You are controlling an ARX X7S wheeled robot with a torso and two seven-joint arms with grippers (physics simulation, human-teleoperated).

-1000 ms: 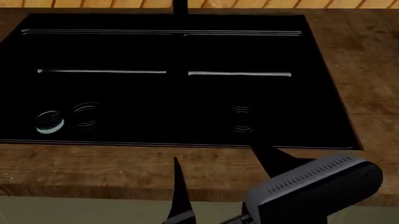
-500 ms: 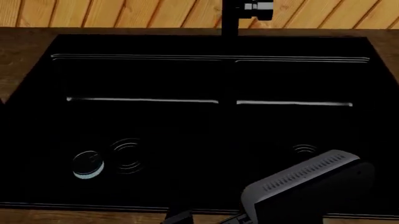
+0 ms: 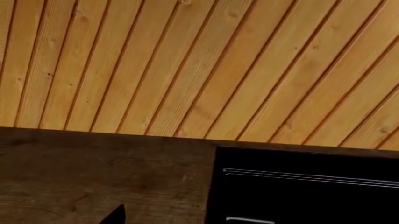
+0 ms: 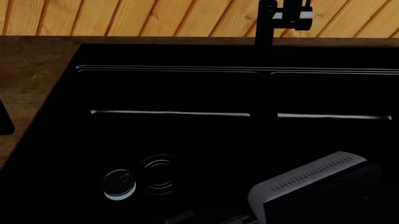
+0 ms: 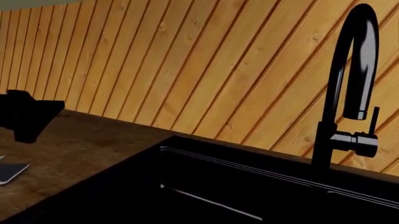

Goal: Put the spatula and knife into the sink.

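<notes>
The sink (image 4: pixel 68 140), glossy black with two rectangular basins, fills most of the head view and runs out of frame at the right and bottom. The left basin holds a ringed drain (image 4: pixel 160 174) with a round pale-rimmed stopper (image 4: pixel 119 185) lying just beside it; the right basin's floor is largely covered by a pale ribbed slab with rows of slots (image 4: pixel 309 182), which belongs to the robot's own arm and hides whatever lies beneath. The black faucet (image 4: pixel 267 23) with a silver band rises from the back rim between the basins, in front of a slatted wooden wall (image 4: pixel 124 16). The wooden surface (image 4: pixel 31 70) borders the sink on the left and at the back, and is bare along the sink's left rim. In the right wrist view a dark blocky shape (image 5: pixel 28 114) hangs over that surface, with a small pale grey flat piece (image 5: pixel 11 172) lying below it, cut off by the frame; what it is cannot be told. Neither the spatula nor the knife can be made out. Neither the left hand nor the right hand shows its fingers, so their opening cannot be told.
</notes>
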